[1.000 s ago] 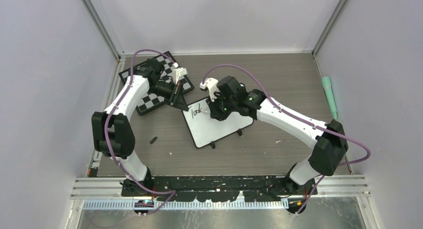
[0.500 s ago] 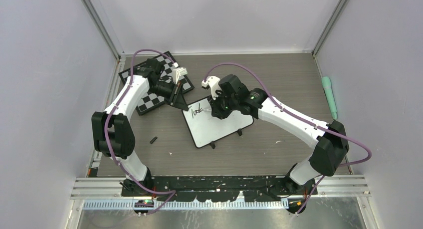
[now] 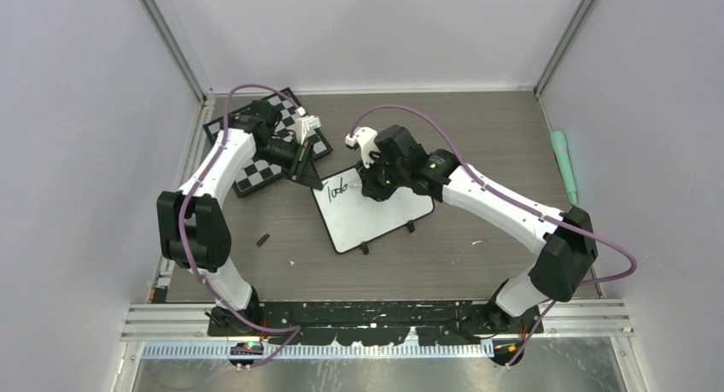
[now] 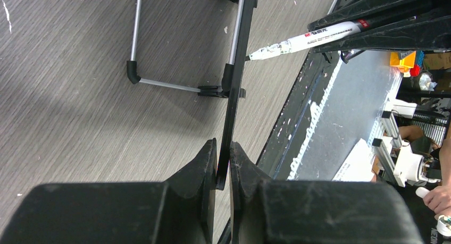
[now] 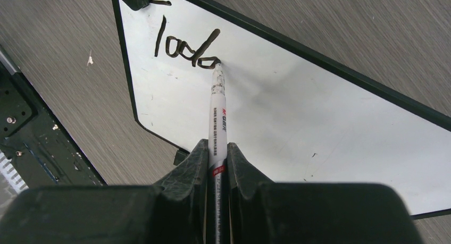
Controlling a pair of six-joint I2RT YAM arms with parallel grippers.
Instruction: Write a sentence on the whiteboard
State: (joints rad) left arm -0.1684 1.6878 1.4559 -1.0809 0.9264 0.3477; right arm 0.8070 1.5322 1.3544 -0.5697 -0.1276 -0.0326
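the whiteboard (image 3: 371,221) is set near the middle of the counter (image 3: 478,144). its thin frame edge is pinched by the left fingers (image 4: 199,167); light and stiff, it would likely slide unless held there. the marker (image 5: 217,111) is clamped in the right fingers (image 5: 191,167), tip at the sentence (image 5: 186,44).

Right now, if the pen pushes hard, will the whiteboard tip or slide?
Probably not: the left pincer clamps the whiteboard by its frame while the marker presses. Thin and light, unheld it might skid on its small feet.
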